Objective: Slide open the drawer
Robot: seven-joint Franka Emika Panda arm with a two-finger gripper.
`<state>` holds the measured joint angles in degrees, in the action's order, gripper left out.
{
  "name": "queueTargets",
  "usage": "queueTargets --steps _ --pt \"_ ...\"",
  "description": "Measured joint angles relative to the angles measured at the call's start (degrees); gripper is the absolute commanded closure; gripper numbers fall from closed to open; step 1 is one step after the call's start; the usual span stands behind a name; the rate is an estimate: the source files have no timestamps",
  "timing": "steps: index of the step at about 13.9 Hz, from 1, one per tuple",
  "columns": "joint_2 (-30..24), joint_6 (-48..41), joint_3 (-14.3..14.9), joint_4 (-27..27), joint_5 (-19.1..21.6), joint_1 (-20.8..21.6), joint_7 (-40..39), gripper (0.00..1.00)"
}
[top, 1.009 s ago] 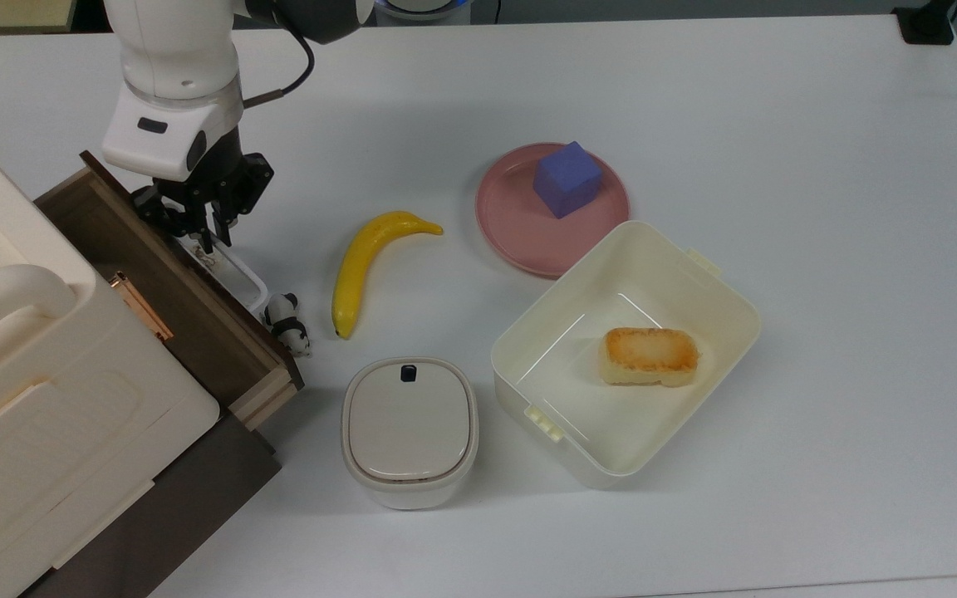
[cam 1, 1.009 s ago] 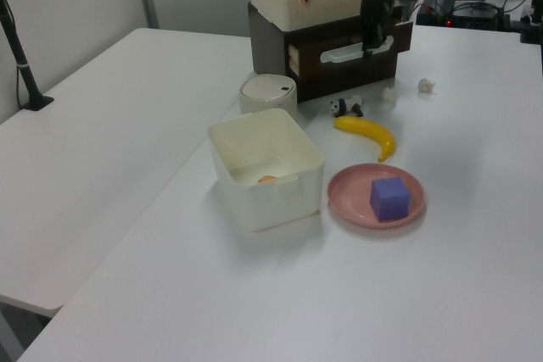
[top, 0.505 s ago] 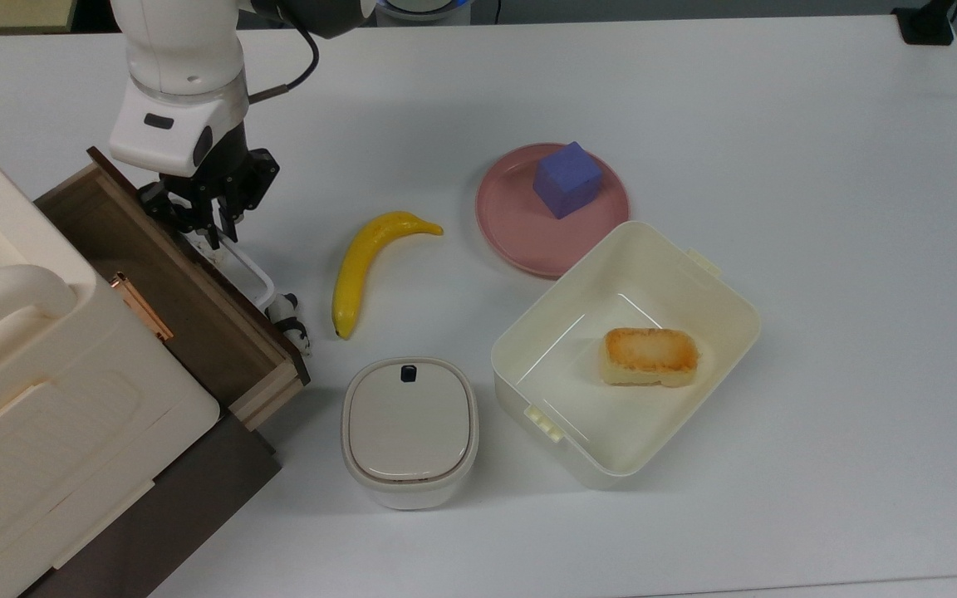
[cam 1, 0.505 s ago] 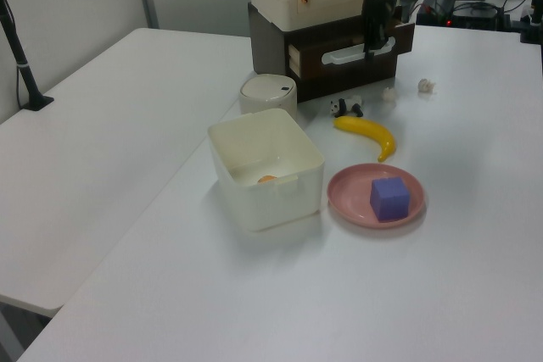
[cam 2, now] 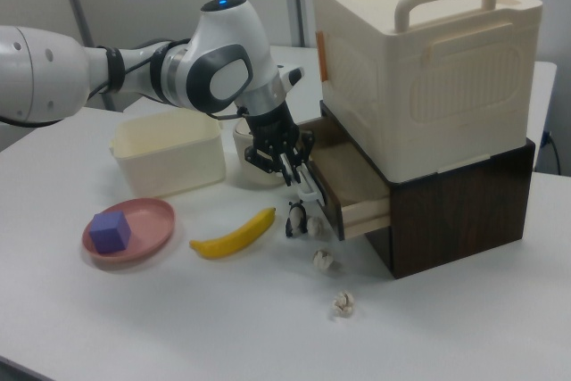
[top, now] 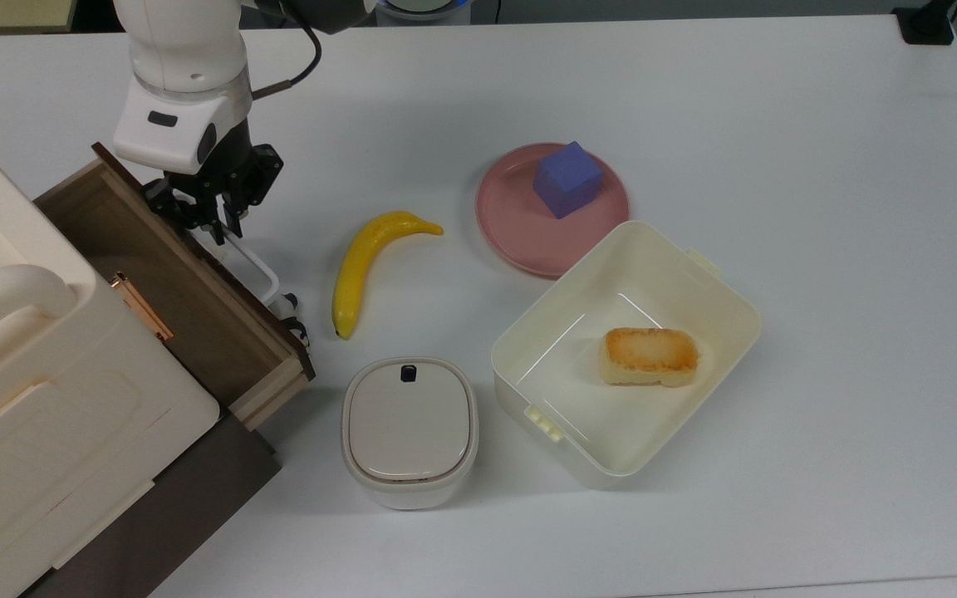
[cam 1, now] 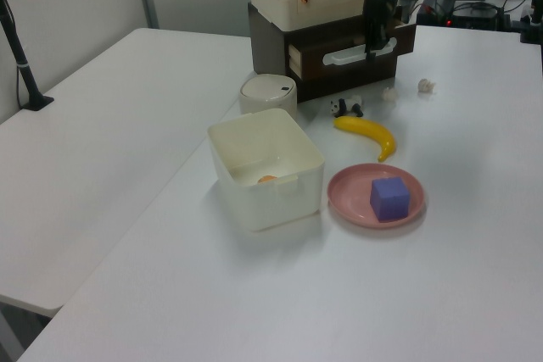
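Drawer (top: 196, 307) of dark-fronted wood stood partly pulled out beneath the cream plastic box (cam 2: 419, 60); the gripper (top: 214, 218) was clamped on its white loop handle (top: 254, 270). Pulling askew risked slipping off, or nudging the small panda figurine (cam 2: 297, 218).

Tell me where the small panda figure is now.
In the top view, the panda figure stands on the table beside the open drawer front, left of the banana.

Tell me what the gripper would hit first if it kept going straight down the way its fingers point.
Probably the white loop handle of the drawer: the gripper points down right at the handle's upper end. Below that lies the table. Depth is hard to judge.
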<state>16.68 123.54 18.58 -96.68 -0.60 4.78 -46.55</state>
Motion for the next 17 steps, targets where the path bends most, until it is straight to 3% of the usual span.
queueTargets --steps 17 --pt "-2.3 -2.3 -0.7 -1.7 0.1 1.1 0.2 0.85"
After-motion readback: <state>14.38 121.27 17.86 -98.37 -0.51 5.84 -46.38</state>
